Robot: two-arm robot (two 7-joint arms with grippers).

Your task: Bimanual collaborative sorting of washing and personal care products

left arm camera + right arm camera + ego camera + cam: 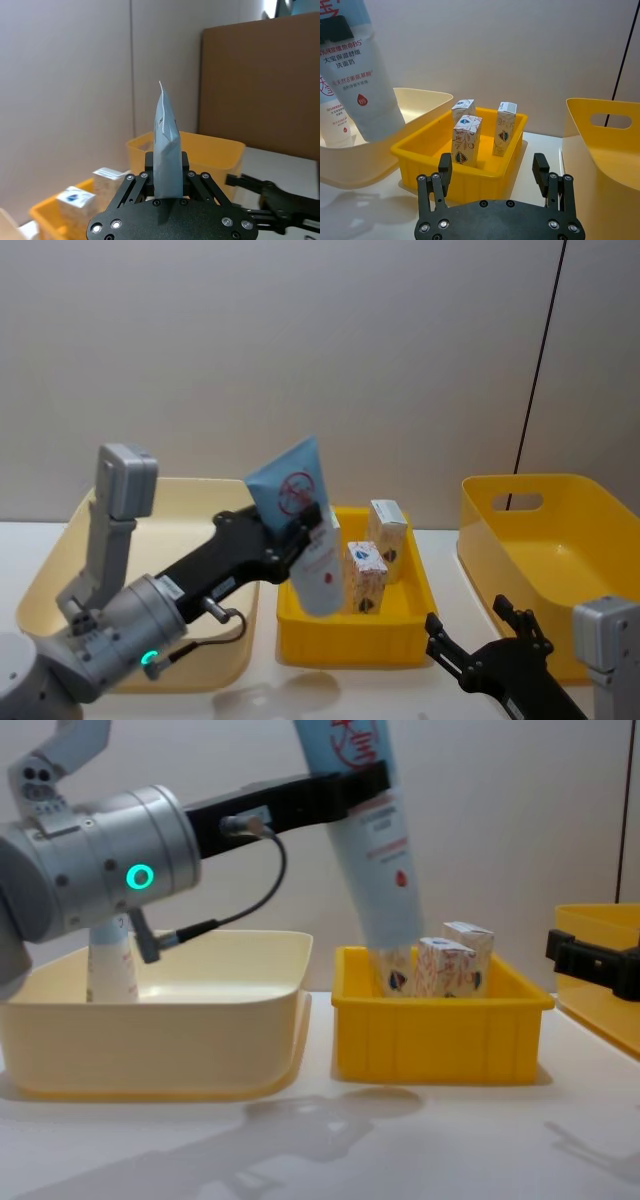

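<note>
Pale-blue squeeze tube (290, 480) with red print, clamped across its body in the closed left gripper (300, 522), crimped end up and cap end down, tilted, lower end in the air in front of the left part of the small yellow tray (350, 635), above its rim. Behind that lower end, three upright white cartons (466, 140) with reddish pattern and a blue round mark, grouped close together in the same tray. Left of the tray and just beside it, a cream bin (150, 1020) holding a second tube (108, 970), upright, partly hidden behind the left arm in the chest view. Right gripper (478, 630) low and near the front right corner of the tray, fingers spread wide, holding nothing, facing the cartons. Farther right, a large yellow bin (520, 540) with a handle slot, no product seen in its visible part. All three containers on a pale surface (400, 1140). Progress, as a judgement: early to middle, with one tube seemingly sorted into the cream bin, one in the air, and all three cartons yet to be moved, probably by the waiting right gripper.
</note>
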